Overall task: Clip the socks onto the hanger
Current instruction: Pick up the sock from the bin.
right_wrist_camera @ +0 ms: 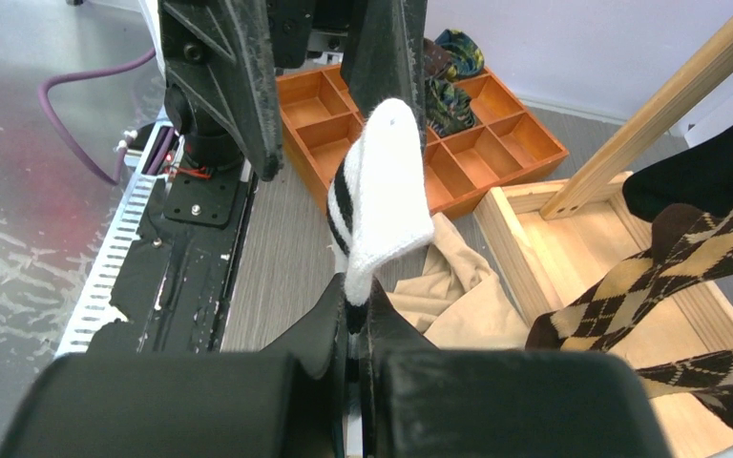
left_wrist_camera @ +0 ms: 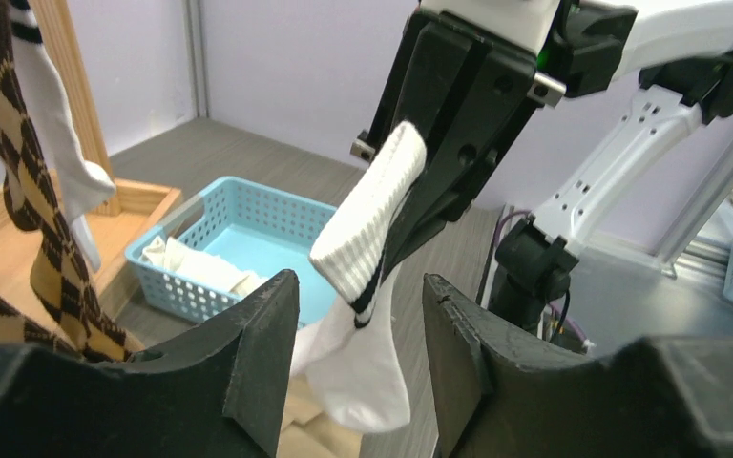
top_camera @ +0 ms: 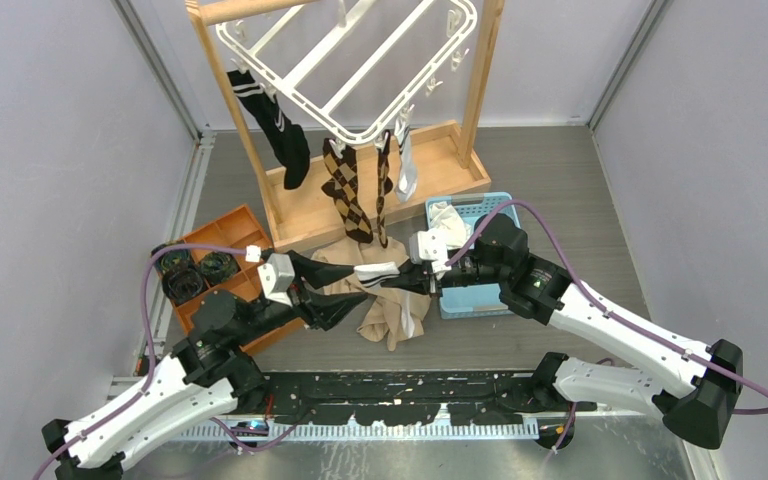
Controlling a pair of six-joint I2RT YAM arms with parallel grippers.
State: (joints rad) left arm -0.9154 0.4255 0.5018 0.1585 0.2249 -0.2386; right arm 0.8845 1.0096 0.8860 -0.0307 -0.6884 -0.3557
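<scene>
White banded sock (right_wrist_camera: 382, 191) is clenched in right tool (right_wrist_camera: 353, 310); left tool (left_wrist_camera: 358, 301) is held open beside it. Clipping judged pending: sock is to be raised to hanger (top_camera: 352, 72)

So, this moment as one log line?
right end effector: shut on white sock | left end effector: open near it | hanger: socks hanging

From high at the near edge we look down over the whole table (top_camera: 580, 180). Our wrist cameras face each other at close range, left looking rightward, right looking leftward; all three share the white black-banded sock (top_camera: 376, 270).
</scene>
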